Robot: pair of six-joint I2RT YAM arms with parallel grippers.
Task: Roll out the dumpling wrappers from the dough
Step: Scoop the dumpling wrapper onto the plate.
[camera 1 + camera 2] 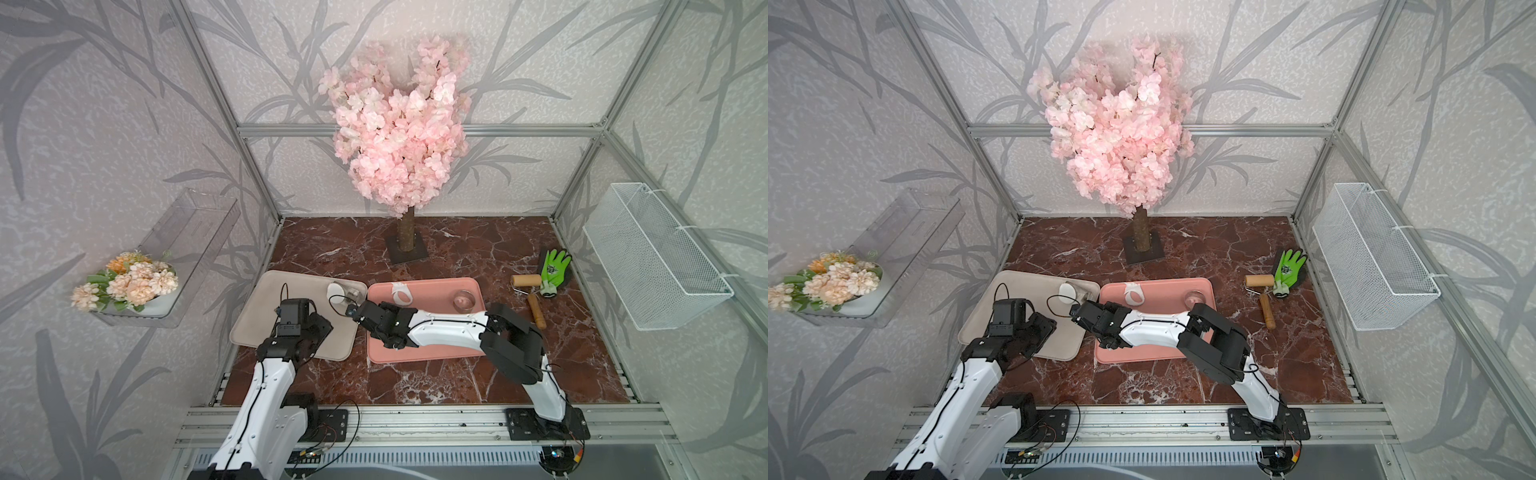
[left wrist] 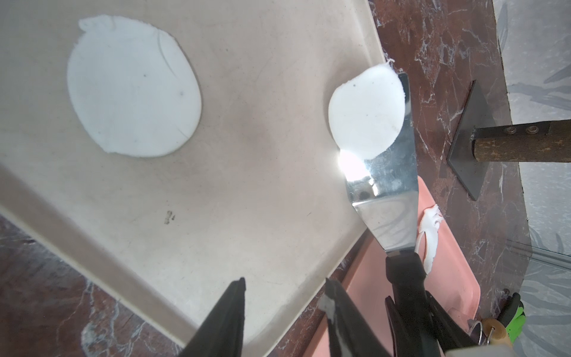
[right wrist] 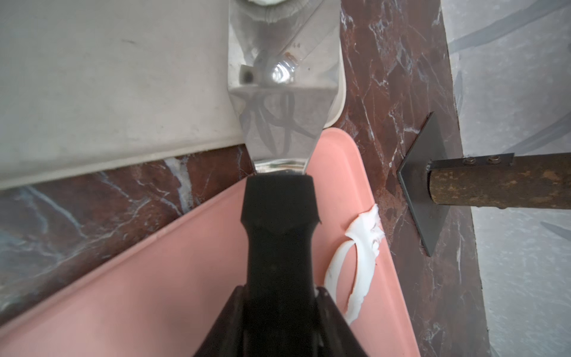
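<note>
No legible text, label, brand, number or sign appears in any view; the dark printed patch on the green glove point(image 1: 555, 268) is too small to read

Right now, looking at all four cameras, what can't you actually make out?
1. The carried wrapper on the spatula: in the right wrist view the frame edge cuts it off.
2. The second wrapper: the left arm hides it in both top views.
3. The ring cutter: too small in the top views to tell whether anything is inside.
4. The right end effector: the right wrist view's edge crops its fingers.
</note>
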